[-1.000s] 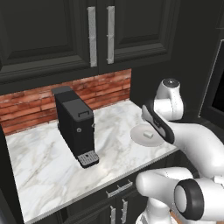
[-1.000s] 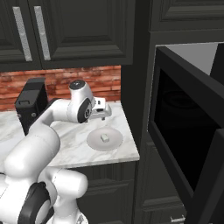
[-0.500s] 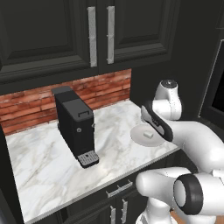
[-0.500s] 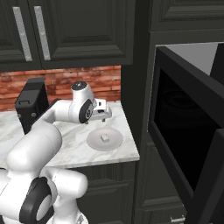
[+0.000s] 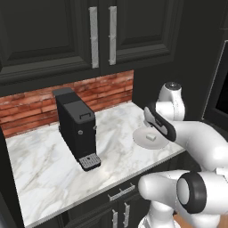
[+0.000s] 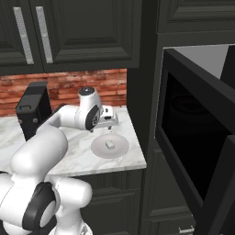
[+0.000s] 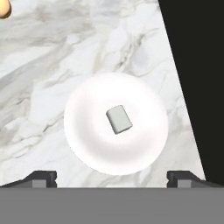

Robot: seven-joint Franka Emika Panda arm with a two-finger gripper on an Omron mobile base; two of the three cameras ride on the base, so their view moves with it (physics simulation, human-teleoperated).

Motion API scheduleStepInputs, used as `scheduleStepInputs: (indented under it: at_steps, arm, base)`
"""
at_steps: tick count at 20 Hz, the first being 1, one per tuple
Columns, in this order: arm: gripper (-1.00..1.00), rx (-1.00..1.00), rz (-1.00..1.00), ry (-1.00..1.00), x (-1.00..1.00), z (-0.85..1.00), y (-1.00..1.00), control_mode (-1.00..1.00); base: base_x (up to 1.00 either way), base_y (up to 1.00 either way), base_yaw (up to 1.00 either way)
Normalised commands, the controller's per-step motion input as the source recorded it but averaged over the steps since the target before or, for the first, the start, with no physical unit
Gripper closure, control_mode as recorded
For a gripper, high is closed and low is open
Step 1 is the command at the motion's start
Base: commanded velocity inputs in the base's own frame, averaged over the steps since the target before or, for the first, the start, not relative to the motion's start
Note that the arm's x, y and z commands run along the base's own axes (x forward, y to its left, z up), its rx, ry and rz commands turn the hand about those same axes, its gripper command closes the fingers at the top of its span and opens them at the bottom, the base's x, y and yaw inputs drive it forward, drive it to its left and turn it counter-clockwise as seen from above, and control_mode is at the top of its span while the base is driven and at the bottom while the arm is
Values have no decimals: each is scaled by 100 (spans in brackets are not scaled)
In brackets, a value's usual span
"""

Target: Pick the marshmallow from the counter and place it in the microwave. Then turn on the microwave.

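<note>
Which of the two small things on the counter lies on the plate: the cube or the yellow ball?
The cube, the marshmallow: it lies at the middle of the plate. The yellow ball sits on bare counter, away from the plate.

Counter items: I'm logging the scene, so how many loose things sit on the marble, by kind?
Marshmallow: 1
Plate: 1
Coffee machine: 1
Small yellow ball: 1
Total: 4

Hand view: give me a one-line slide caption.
Open gripper hovers above the marshmallow on its plate.
</note>
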Motion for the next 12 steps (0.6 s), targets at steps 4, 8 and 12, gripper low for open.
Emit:
scheduleStepInputs:
  at_steps: [4, 8, 12]
  arm:
    - [-100, 0, 1, 0, 8, -20, -3, -100]
    - [-100, 0, 1, 0, 9, -21, -2, -100]
    - [-100, 0, 1, 0, 10, -21, -1, -100]
  base:
    - [0, 0, 0]
    - [0, 0, 0]
    - [0, 0, 0]
